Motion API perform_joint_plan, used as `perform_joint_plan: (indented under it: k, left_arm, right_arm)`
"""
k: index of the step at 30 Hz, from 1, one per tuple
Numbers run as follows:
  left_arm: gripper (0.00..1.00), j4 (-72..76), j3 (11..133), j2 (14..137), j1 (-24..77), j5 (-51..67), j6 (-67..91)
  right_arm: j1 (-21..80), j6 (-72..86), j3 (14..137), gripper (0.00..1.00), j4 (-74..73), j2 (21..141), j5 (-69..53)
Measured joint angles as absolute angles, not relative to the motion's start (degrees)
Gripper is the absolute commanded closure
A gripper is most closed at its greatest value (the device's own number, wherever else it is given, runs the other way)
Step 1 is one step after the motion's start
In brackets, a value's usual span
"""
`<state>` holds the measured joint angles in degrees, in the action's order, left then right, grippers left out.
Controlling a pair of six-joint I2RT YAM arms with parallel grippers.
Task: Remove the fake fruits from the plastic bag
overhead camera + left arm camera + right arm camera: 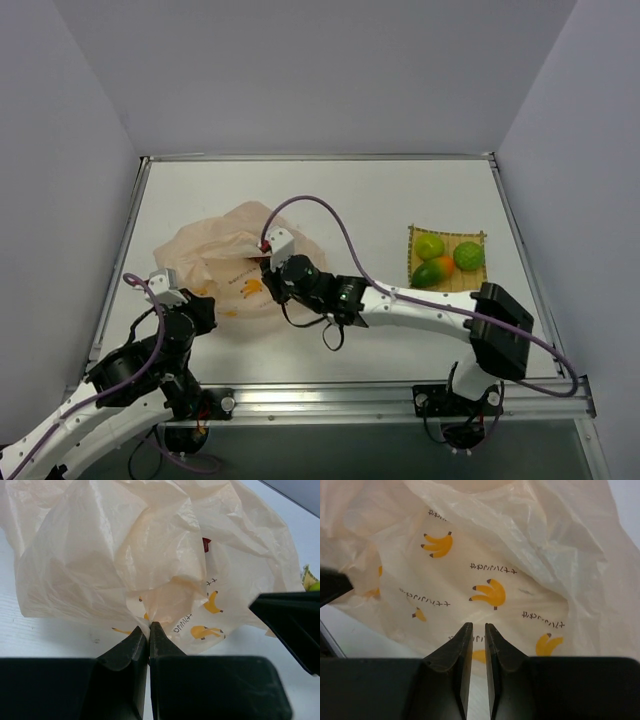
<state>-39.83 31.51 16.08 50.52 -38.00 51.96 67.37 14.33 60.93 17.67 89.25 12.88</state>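
On a white table (380, 200), the left gripper (149, 626) pinches the bag (125, 555). The right gripper (474, 626) is nearly closed against it, grip unclear. Three fruits (468, 256) sit on a mat (470, 283).

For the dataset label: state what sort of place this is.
Probably a robot lab test cell: a white table boxed in by plain white walls, two arms bolted at its near edge, and staged props, fake fruits on a yellow mat.
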Motion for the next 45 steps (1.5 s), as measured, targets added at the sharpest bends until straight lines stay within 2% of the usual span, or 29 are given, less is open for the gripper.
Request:
perform_joint_plan:
  k: [2, 8, 11, 12, 15, 18, 22, 29, 30, 32, 33, 35, 36, 38, 39, 40, 45]
  left_arm:
    - [0.98, -40.2, 31.5, 16.1, 50.5, -38.0, 52.2]
    - [0.98, -40.6, 31.5, 17.1, 50.5, -38.5, 52.3]
    - [0.98, -40.6, 31.5, 17.3, 50.5, -38.5, 52.3]
    - [0.98, -40.6, 31.5, 17.4, 50.5, -38.5, 52.3]
    - [0.98, -40.6, 31.5, 17.5, 50.5, -38.4, 52.3]
    - [0.98, -40.5, 31.5, 17.8, 50.5, -38.4, 52.3]
    - [0.98, -40.3, 31.5, 18.9, 50.5, -38.3, 52.3]
    - [0.98, -37.8, 31.5, 21.9, 50.5, -37.5, 52.2]
    - [0.98, -37.4, 31.5, 22.3, 50.5, -37.5, 52.1]
    - [0.98, -36.4, 31.4, 22.9, 50.5, -37.5, 51.8]
    - [0.98, -35.9, 31.3, 23.1, 50.5, -37.5, 51.7]
    - [0.98, -35.3, 31.1, 23.4, 50.5, -37.6, 51.5]
    - [0.98, -35.1, 31.1, 23.5, 50.5, -37.6, 51.4]
    - [0.98, -34.4, 31.1, 23.7, 50.5, -37.7, 51.1]
    - [0.98, -34.0, 31.1, 23.8, 50.5, -37.8, 51.0]
    - [0.98, -33.5, 31.1, 24.0, 50.5, -37.8, 50.9]
    - [0.98, -30.7, 31.0, 25.8, 50.5, -38.1, 49.7]
  right_arm:
    - [65.0, 12.1, 64.0, 0.82, 18.6, 94.4, 9.6]
    - [57.2, 3.2, 71.6, 0.6, 17.5, 106.4, 1.8]
    - [55.2, -1.5, 77.2, 0.43, 15.8, 111.2, -0.9]
    - [54.9, -2.7, 79.5, 0.32, 14.8, 112.8, -1.8]
    - [54.0, -6.4, 85.5, 0.16, 13.3, 117.2, -3.6]
    - [53.4, -9.2, 88.6, 0.07, 12.0, 120.3, -4.9]
    - [52.4, -10.9, 92.1, 0.01, 11.2, 125.1, -6.6]
    - [50.6, -13.1, 97.4, 0.01, 11.1, 131.7, -7.7]
    - [50.4, -13.1, 98.2, 0.02, 11.1, 132.2, -7.9]
    - [50.3, -13.1, 99.8, 0.13, 11.0, 133.3, -8.0]
    - [50.3, -13.0, 100.6, 0.31, 11.0, 134.0, -8.0]
    - [50.3, -13.1, 102.0, 0.57, 11.1, 135.5, -7.9]
    - [50.3, -12.9, 102.5, 0.74, 11.2, 136.0, -7.7]
    - [50.3, -12.3, 103.2, 0.82, 11.7, 136.6, -7.4]
    - [50.3, -11.9, 103.2, 0.92, 11.9, 136.6, -7.5]
    - [50.3, -11.6, 103.1, 0.95, 12.4, 136.4, -7.6]
    - [50.5, -8.4, 94.5, 1.0, 17.0, 130.9, -9.5]
